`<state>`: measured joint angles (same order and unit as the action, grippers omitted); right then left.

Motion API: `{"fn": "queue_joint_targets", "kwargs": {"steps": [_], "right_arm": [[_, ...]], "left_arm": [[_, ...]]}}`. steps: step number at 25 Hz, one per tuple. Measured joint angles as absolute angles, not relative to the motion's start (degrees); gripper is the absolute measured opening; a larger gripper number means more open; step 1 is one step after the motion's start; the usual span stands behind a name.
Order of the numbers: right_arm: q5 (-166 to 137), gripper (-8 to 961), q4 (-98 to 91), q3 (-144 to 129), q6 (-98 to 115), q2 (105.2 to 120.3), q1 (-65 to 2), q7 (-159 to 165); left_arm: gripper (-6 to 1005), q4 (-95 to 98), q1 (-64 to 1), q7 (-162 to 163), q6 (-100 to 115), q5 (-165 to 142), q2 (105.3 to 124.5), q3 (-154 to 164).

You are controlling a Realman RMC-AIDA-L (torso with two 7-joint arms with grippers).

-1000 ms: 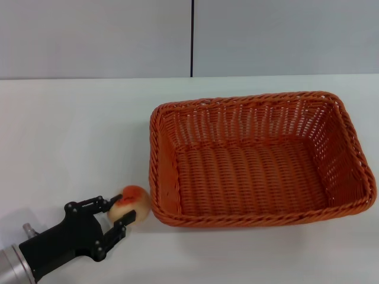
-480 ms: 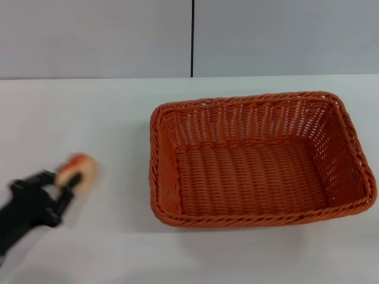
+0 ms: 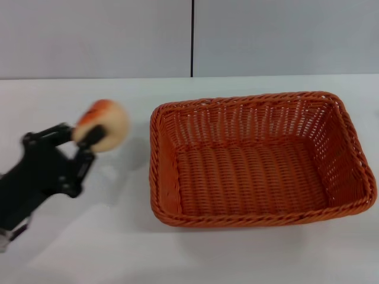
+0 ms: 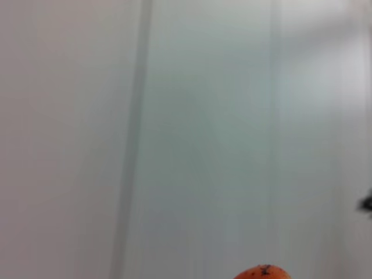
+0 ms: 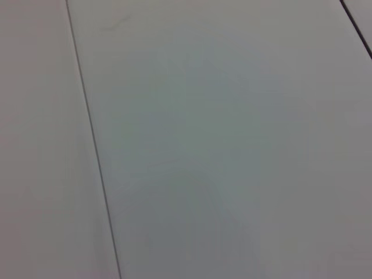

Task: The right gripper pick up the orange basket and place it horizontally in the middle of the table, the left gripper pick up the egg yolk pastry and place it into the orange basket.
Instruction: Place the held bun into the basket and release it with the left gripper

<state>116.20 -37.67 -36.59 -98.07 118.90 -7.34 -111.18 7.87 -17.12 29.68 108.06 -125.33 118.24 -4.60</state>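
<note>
In the head view, the left gripper (image 3: 89,137) sits at about nine o'clock of the scene, raised above the table (image 3: 83,248), its black fingers (image 3: 90,135) clamped on the egg yolk pastry (image 3: 104,125). The pastry is off the tabletop, its orange-red glaze turned up toward eleven o'clock, and its soft shadow lies on the white surface near the basket's left wall. The orange basket (image 3: 260,160) lies lengthwise across the middle-right of the table, open side up, with nothing inside it; the pastry is at about nine to ten o'clock from the basket, just outside its left rim and apart from it. A grey panelled wall (image 3: 284,35) stands behind the table at twelve o'clock.

In the left wrist view, only a sliver of the pastry's orange top (image 4: 261,272) shows at six o'clock against a pale, blurred backdrop.

The right wrist view shows only pale grey panels with thin dark seams; the right gripper is out of sight.
</note>
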Motion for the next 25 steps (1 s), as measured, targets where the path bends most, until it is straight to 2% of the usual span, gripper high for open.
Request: {"fn": "queue_joint_targets", "kwargs": {"steps": [6, 12, 19, 25], "right_arm": [[116.1, 572, -37.5, -36.6, -98.8, 118.86, -7.3, -111.1], [116.0, 572, -37.3, -36.6, -99.7, 118.83, -6.9, -111.1], [116.0, 572, -37.0, -36.1, -100.4, 118.8, -6.3, -111.1], [115.9, 572, -37.0, -36.0, -100.3, 118.64, -6.2, -111.3]], "left_arm": [[143, 0.8, -24.8, 29.4, 107.3, -125.6, 118.6, 5.1], [93, -7.9, -30.8, 27.4, 96.0, -126.0, 118.74, 9.4], [323, -11.4, -32.2, 27.4, 89.4, -126.0, 118.58, 9.4], [503, -8.9, -28.3, 27.8, 93.2, -125.4, 118.07, 6.9]]}}
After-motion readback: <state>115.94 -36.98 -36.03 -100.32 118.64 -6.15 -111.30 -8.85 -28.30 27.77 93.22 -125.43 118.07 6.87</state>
